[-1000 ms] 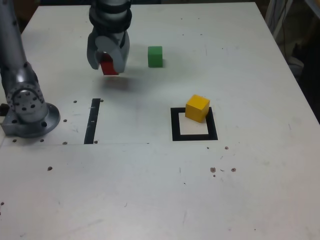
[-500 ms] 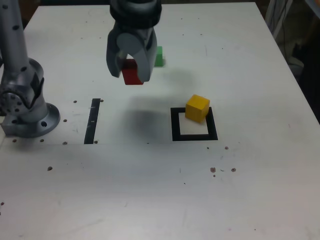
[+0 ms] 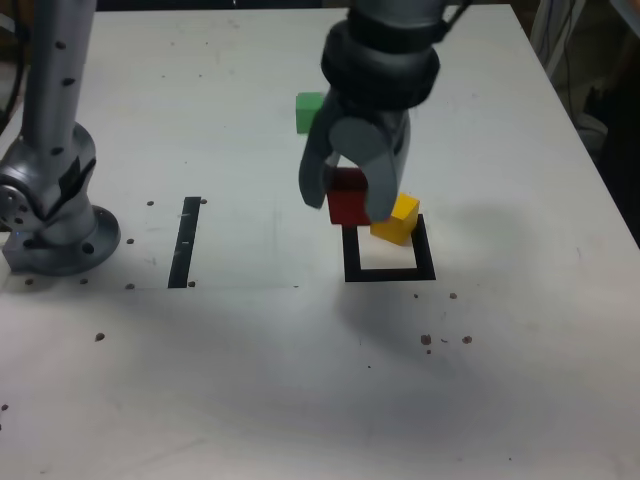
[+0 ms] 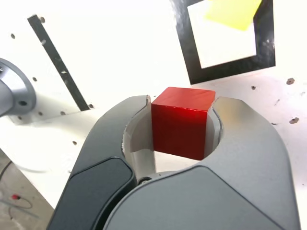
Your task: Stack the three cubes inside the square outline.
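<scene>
- between the two curved fingers of the gripper sits the red cube, pinched on opposite faces and lifted clear of the table; the wrist view shows the cube seated squarely between the pads, one flat face turned down toward the surface.
- just past the gripper, toward the exterior view's right, the yellow cube rests on the far edge of the square outline, partly over the black border and turned a little off the outline's lines; in the wrist view only its corner shows, over the white centre.
- the step in hand, as i read it, is carrying red onto yellow. doing it well calls for bringing the gripper directly above yellow, not beside it, since red hangs low enough that a sideways approach could knock yellow further off the outline.
- matching red's faces to yellow's slight twist before lowering should give a flatter seat; releasing only once red rests on it avoids a drop and a bounce.
- behind the gripper, well apart from it, the green cube waits on the table, partly hidden by the arm.
- off to the exterior view's left lie the narrow black strip and the arm's base, both clear of the path.
</scene>
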